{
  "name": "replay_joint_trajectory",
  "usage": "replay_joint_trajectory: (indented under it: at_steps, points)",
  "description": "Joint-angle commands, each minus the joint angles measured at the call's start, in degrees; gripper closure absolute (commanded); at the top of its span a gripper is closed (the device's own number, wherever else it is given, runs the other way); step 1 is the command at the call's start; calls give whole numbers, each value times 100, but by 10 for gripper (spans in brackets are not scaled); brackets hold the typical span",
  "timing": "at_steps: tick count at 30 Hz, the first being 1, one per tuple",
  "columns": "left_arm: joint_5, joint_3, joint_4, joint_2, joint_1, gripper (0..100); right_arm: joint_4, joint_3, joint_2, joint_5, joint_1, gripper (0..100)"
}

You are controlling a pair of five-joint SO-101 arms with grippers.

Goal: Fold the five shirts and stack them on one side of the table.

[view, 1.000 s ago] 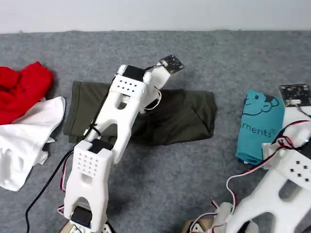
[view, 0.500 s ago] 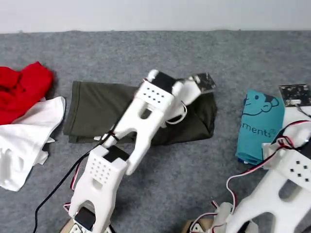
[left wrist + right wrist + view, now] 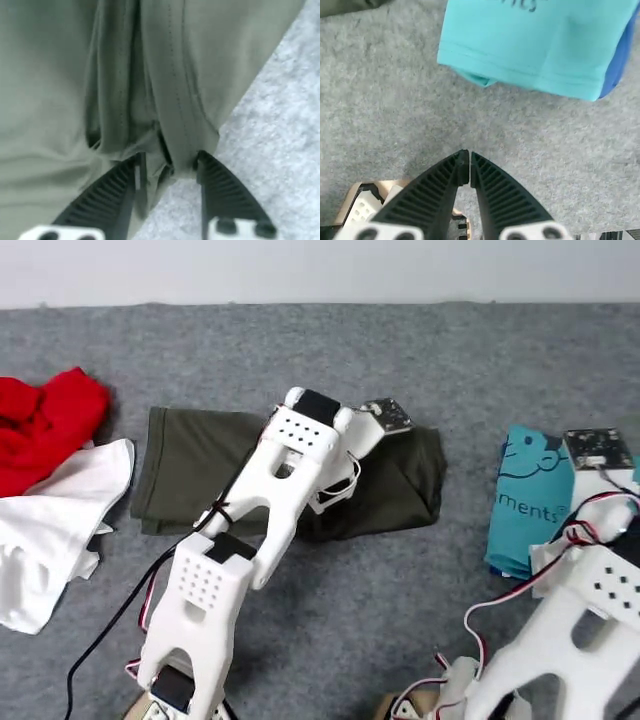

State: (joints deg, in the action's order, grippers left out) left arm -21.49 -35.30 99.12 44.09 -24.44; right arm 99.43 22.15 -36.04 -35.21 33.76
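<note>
High view: an olive shirt point(image 3: 200, 465) lies half-folded at mid-worktop, the left arm's gripper point(image 3: 170, 162) low over its near hem. Its fingers point(image 3: 202, 165) are parted either side of a bunched fold of the cloth, and the creases run together between them. The right gripper point(image 3: 470, 155) hangs with fingers pressed together on nothing, just short of a folded teal shirt point(image 3: 535, 500) that lies on a blue one point(image 3: 620, 60). The olive cloth looks light, limp and likely to sag; it may also drag on the rough grey worktop point(image 3: 400, 620). A hold through both layers at hem or corner would probably serve best. Bare worktop lies between shirt and stack. Red point(image 3: 45, 420) and white point(image 3: 55, 530) shirts lie crumpled at the side opposite the stack.
</note>
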Motion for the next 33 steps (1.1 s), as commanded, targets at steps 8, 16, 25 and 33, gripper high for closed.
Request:
replay_joint_trajectory:
  at_steps: [8,16,25,33]
  points:
    - [35,-48,132,97,-105,930,-84,-35,-207,-35,66,990]
    - [-114,-690,141,88,70,986,-92,-35,-207,-44,66,990]
    - [-105,-1068,44,158,176,976,-92,-44,-207,-53,75,990]
    - [-114,-831,35,141,193,842,-66,-44,-207,-53,75,990]
